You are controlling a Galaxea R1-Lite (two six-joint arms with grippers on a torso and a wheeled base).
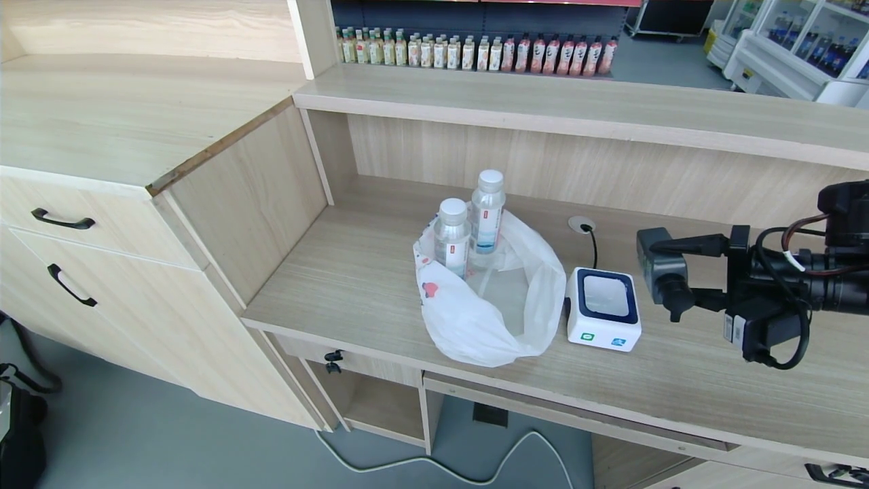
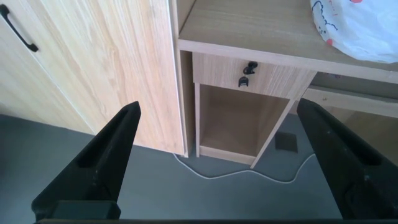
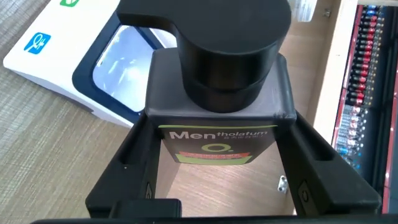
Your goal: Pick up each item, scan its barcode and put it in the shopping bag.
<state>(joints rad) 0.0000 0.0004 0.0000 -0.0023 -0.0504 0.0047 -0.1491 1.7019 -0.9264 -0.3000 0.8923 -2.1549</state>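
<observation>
My right gripper [image 1: 703, 270] is shut on a grey bottle with a black pump head, held sideways just right of the white scanner [image 1: 604, 309], pump head pointing toward the counter's front. In the right wrist view the grey bottle [image 3: 217, 118] sits between the fingers [image 3: 127, 165], with the scanner's [image 3: 106, 56] glass window close beside its pump head. The white shopping bag [image 1: 489, 312] lies open left of the scanner. Two clear water bottles [image 1: 453, 234] [image 1: 487, 210] stand upright at its far rim; I cannot tell if they are inside. My left gripper [image 2: 217, 168] hangs open and empty below the counter's front edge.
The scanner's cable runs to a grommet [image 1: 582, 223] behind it. A raised shelf [image 1: 577, 102] overhangs the back of the counter, and a cabinet wall [image 1: 251, 197] closes its left side. Below the counter are a locked drawer [image 2: 249, 71] and an open cubby [image 2: 233, 127].
</observation>
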